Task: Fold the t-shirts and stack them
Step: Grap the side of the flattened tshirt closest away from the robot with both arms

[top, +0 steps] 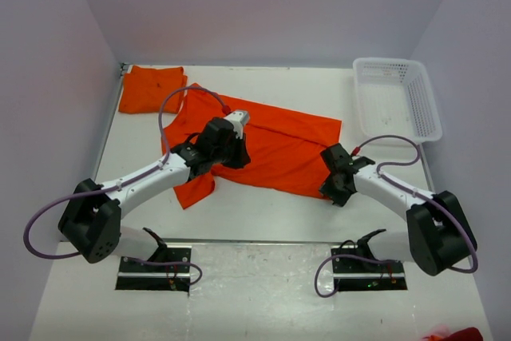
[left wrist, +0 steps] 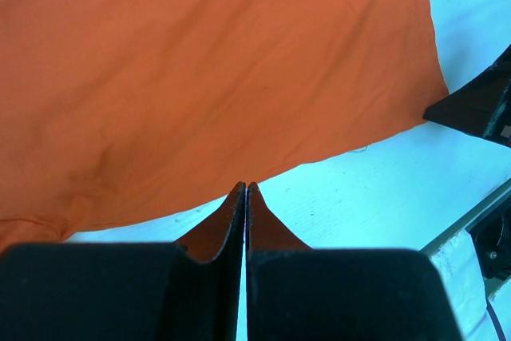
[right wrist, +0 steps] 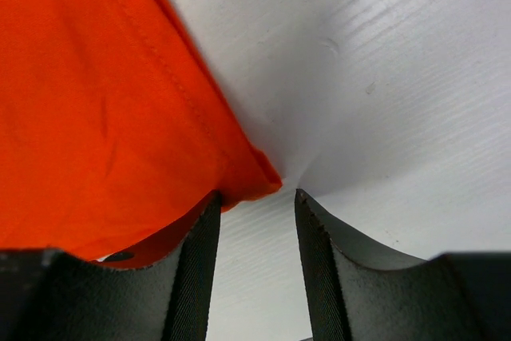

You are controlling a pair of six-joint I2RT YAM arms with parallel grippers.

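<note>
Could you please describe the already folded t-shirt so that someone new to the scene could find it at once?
Start at the white table and look to its far left corner, across from the white basket. There lies the folded t-shirt, a compact orange rectangle; the other orange t-shirt lies spread wide at mid-table.

Spread t-shirt (top: 279, 145), top view: its middle is covered by the left pincer (top: 227, 149); its corner nearest the counter's (top: 263, 213) near right corner is under the right pincer (top: 335, 188).
Left wrist view: the cloth is cut off at the top and left edges; whether the closed fingers (left wrist: 215, 233) pinch any cloth cannot be told.
Right wrist view: the shirt is cut off at the top and left edges; contact with the left finger (right wrist: 196, 261) is unclear.
Folded t-shirt (top: 152, 89), far left corner: its layers are too small to count.
Red thing (top: 457, 333): cut off by the bottom edge, so it cannot be identified.
</note>
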